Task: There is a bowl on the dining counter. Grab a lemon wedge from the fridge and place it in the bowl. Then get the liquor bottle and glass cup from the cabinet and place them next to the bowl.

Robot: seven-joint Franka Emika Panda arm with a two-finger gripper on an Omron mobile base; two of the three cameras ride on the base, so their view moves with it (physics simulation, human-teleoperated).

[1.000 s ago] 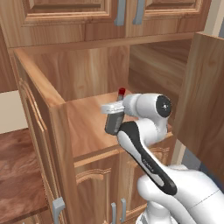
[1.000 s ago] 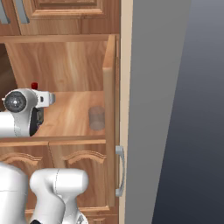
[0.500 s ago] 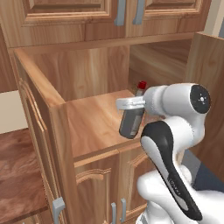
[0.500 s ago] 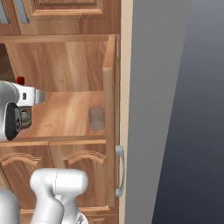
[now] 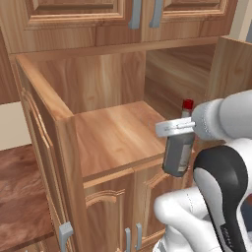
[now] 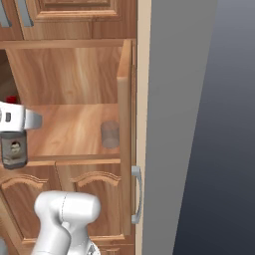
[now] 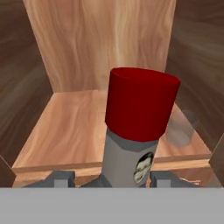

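Note:
My gripper (image 5: 175, 129) is shut on the liquor bottle (image 5: 177, 150), a grey bottle with a red cap (image 5: 187, 105) and a small label. The bottle hangs upright in the air, just outside the front edge of the open cabinet's shelf (image 5: 118, 135). In the right base view the gripper (image 6: 15, 120) and bottle (image 6: 13, 152) sit at the far left. The hand view looks down on the red cap (image 7: 141, 103), with the bottle (image 7: 131, 159) between my fingertips (image 7: 61, 178). The clear glass cup (image 6: 110, 133) stands on the shelf's right side; the cup (image 7: 179, 129) is behind the bottle.
The cabinet's right door (image 6: 126, 134) stands open beside the glass, and its left door (image 5: 42, 152) is swung out too. Closed upper doors (image 5: 142, 15) are above and closed lower doors (image 6: 84, 199) below. A grey wall (image 6: 199, 124) lies to the right.
The arm has drawn the bottle back out of the cabinet, from over the shelf to past its front edge. The glass cup has stayed put.

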